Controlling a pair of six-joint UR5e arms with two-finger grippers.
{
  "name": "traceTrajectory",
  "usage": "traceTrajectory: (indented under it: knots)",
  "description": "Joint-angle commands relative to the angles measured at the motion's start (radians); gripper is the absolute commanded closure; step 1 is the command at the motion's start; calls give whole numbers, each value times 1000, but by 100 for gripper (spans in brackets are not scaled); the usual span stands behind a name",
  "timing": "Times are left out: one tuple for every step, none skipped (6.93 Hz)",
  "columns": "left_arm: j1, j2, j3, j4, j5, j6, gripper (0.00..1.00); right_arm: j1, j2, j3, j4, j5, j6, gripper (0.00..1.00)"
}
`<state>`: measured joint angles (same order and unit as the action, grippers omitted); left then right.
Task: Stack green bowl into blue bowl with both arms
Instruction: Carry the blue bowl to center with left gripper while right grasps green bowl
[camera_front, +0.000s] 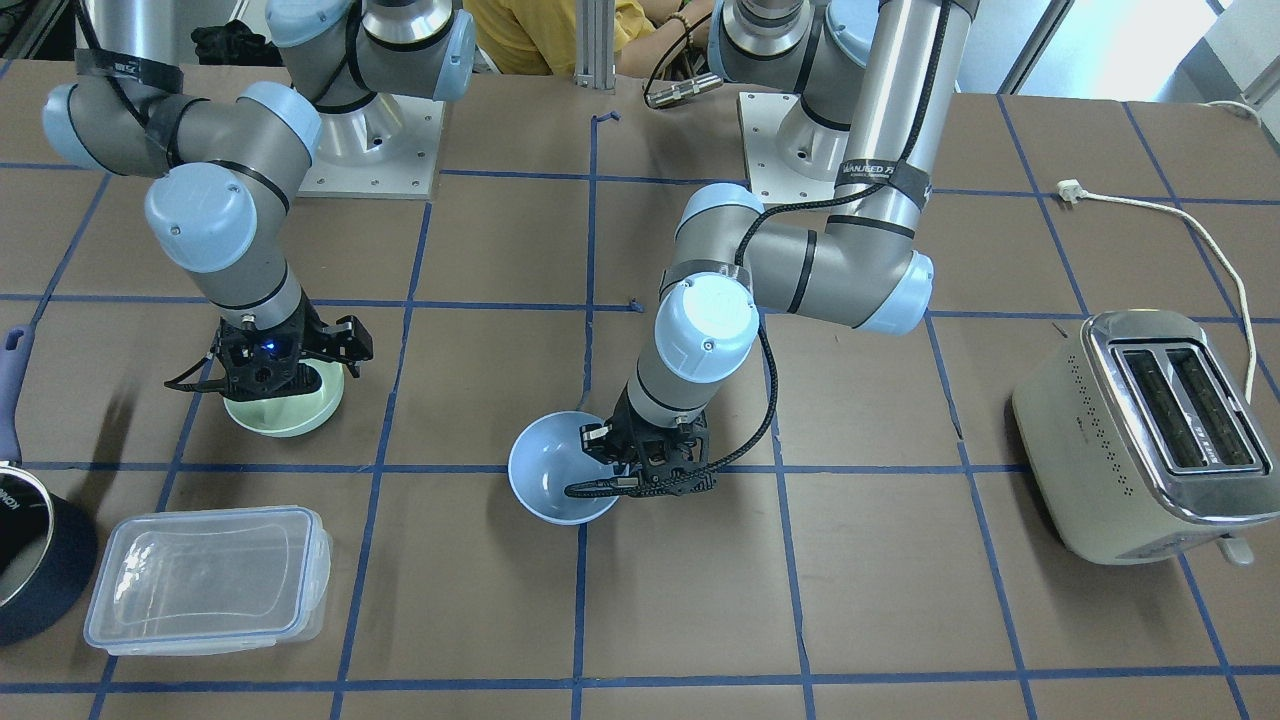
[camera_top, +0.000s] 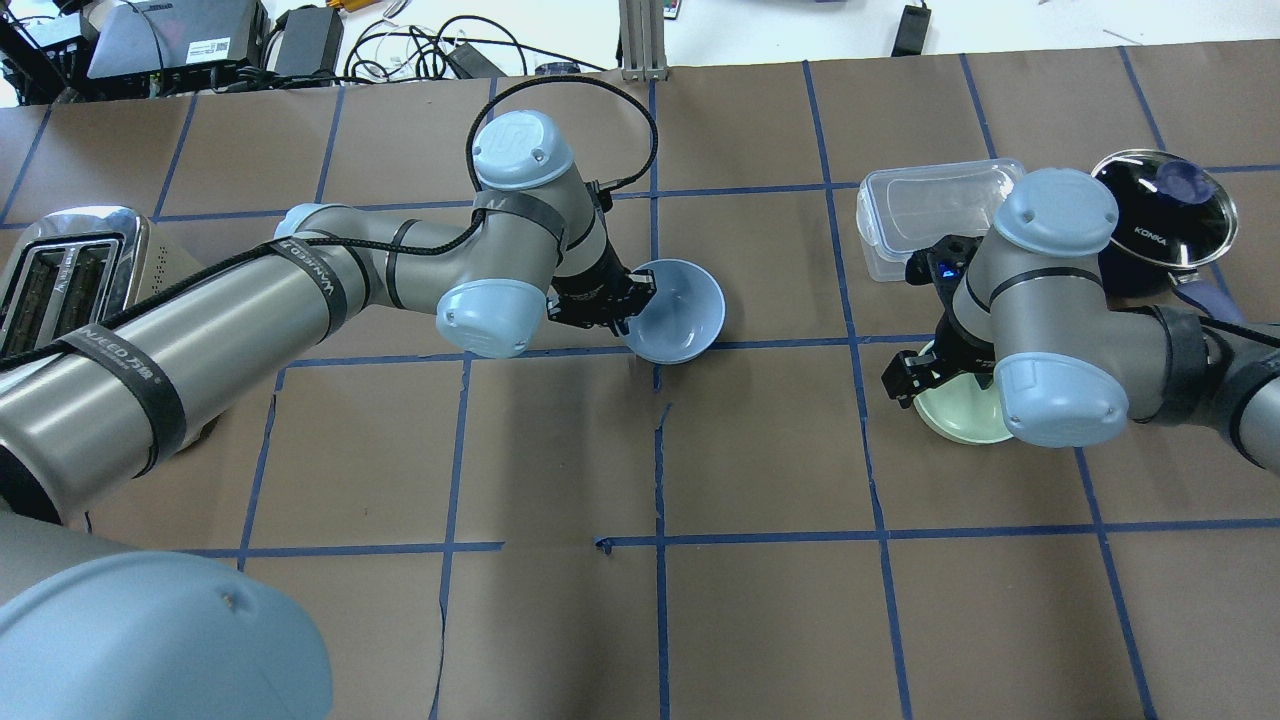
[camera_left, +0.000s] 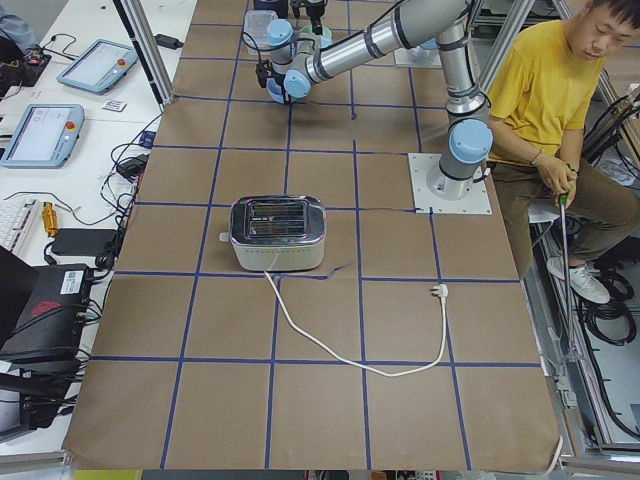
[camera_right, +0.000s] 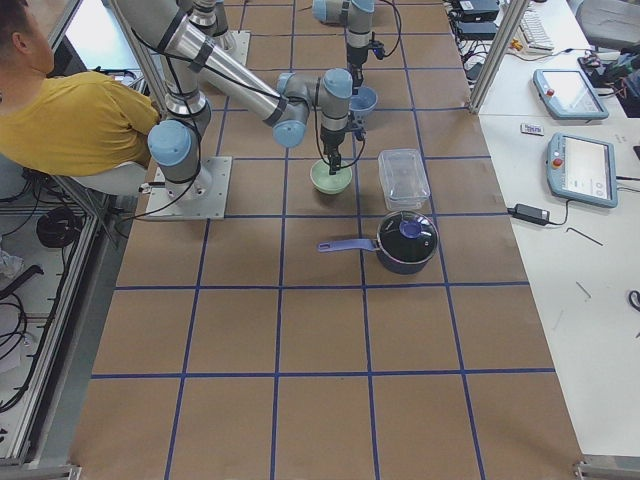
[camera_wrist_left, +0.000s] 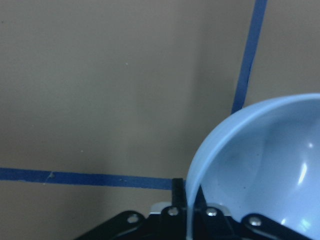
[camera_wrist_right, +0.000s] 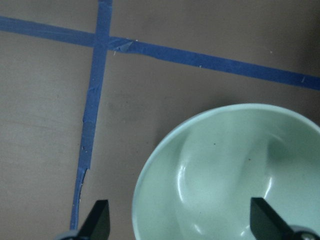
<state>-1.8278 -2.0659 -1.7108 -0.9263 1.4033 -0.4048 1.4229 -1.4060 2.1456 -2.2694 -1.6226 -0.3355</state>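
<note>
Two bowls sat apart: one blue bowl (camera_wrist_left: 260, 165), rim pinched by the left gripper (camera_wrist_left: 187, 194), jaws narrow; one green bowl (camera_wrist_right: 225, 170), rim between the right gripper (camera_wrist_right: 179, 210) and its wide jaws. The wrist views showed the jaws clearly.

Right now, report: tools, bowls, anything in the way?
Left tool shut on blue bowl rim. Right tool open, straddling green bowl rim. Bowls apart, unstacked. Clear box near green bowl.

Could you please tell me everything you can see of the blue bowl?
The blue bowl is small, round, light periwinkle, smooth and glossy, empty and mouth-up. It sits near the middle of the table, over a blue tape crossing. The left pincer is shut on its rim, one finger inside, one outside. Whether it rests on the table cannot be told.
</note>
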Motion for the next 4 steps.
traceTrajectory:
  knots:
    - [14,30,10,-14,10,12,38,1,18,3,-9,0,0,0]
    - [51,52,10,-52,11,79,34,1,22,2,-18,0,-2,12]
    - [71,105,26,-136,37,156,30,1,22,3,-68,0,-7,36]
    - [71,162,61,-240,145,188,28,1,24,3,-75,0,-51,70]
